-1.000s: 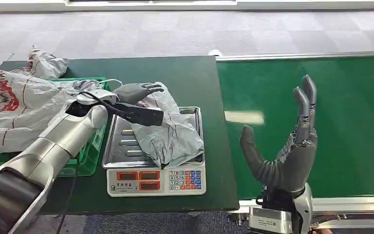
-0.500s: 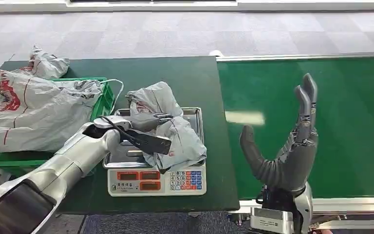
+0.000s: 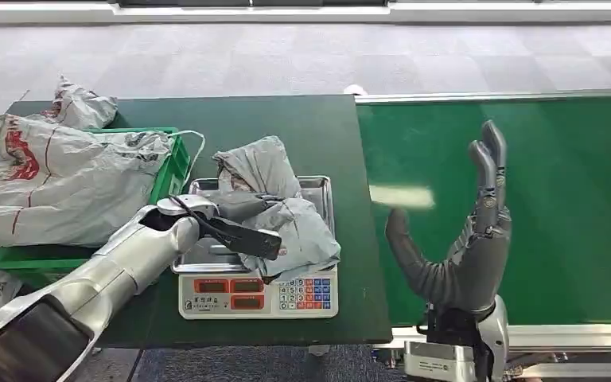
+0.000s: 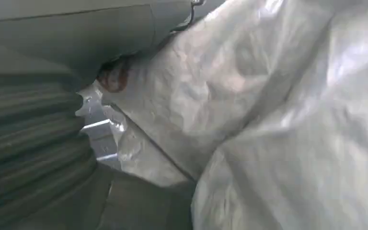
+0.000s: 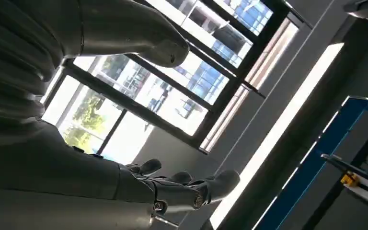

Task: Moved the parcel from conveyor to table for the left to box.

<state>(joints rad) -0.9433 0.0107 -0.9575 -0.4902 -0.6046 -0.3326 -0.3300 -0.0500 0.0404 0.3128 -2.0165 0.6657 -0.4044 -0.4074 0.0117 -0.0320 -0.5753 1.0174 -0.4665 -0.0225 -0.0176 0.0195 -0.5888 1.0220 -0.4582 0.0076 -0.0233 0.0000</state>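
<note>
A crumpled grey plastic parcel (image 3: pixel 290 231) lies bunched on the steel tray (image 3: pixel 324 188) of a weighing scale (image 3: pixel 258 294) on the dark green table (image 3: pixel 286 123). My left hand (image 3: pixel 239 205) reaches in from the left and grips the parcel's middle, fingers curled over it. In the left wrist view the parcel (image 4: pixel 278 120) presses close against my left hand (image 4: pixel 28 153). My right hand (image 3: pixel 465 255) stands upright over the green conveyor (image 3: pixel 573 199), fingers apart and holding nothing. Those spread fingers (image 5: pixel 191 189) also show in the right wrist view.
A green crate (image 3: pixel 177 163) left of the scale holds large white parcels with red print (image 3: pixel 64 179), which spill over the table's left edge. The scale's keypad (image 3: pixel 306 293) faces me. The conveyor's green surface borders the table on the right.
My left hand has come down from the parcel's far end toward me and closed on the parcel, which has bunched up behind it. The right hand has barely shifted.
</note>
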